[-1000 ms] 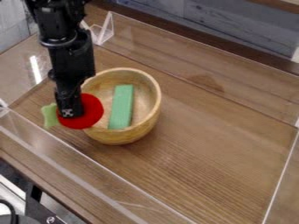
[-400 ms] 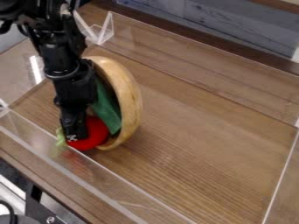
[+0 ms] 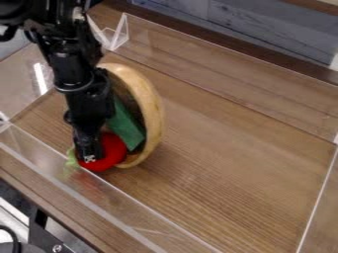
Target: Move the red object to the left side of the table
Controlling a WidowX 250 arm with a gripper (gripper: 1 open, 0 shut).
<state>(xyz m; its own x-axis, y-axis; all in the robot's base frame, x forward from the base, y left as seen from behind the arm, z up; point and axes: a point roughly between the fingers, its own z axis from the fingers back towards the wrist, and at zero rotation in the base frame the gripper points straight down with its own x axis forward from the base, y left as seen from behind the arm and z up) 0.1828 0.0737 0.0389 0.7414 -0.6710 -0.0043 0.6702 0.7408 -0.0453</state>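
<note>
The red object [image 3: 111,154], a small round toy fruit with a light green leaf [image 3: 74,157], sits low at the table's [image 3: 231,148] surface, near the front left. My gripper [image 3: 90,149] points straight down and is shut on the red object, its black fingers covering the fruit's left part. The fruit presses against the wooden bowl [image 3: 142,103], which stands tipped up on its edge just behind and to the right of it.
A flat green block [image 3: 126,124] leans inside the tipped bowl. Low clear acrylic walls [image 3: 53,183] border the tabletop, with the front wall close to the fruit. Bare wood stretches to the right of the bowl.
The gripper has sunk with the red object toward the tabletop. The bowl, upright a second ago, now stands tipped on its edge with the green block slid inside it.
</note>
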